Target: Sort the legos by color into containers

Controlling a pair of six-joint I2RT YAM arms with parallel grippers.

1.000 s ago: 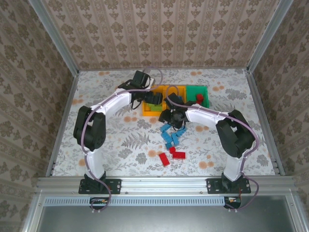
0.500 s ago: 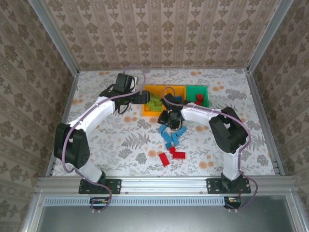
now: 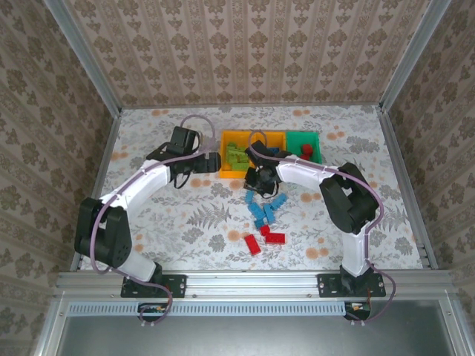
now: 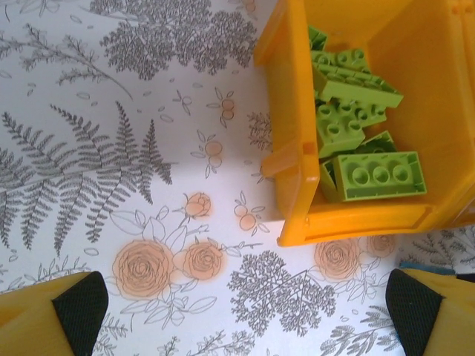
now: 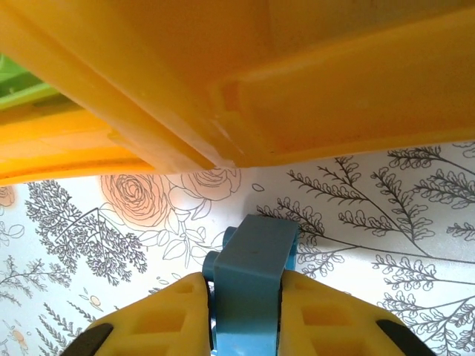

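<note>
Floral tabletop point(image 4: 148, 148) underlies the spread left tool point(image 4: 245, 300); up close, the right tool point(image 5: 249, 315) clamps a blue brick point(image 5: 254, 256).

Lime legos point(image 4: 378, 174) in orange bin point(image 4: 293, 148) (blue legos point(image 3: 260, 213) loose).

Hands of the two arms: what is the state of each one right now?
Left hand: open, holding nothing.
Right hand: closed on a blue lego brick.
</note>
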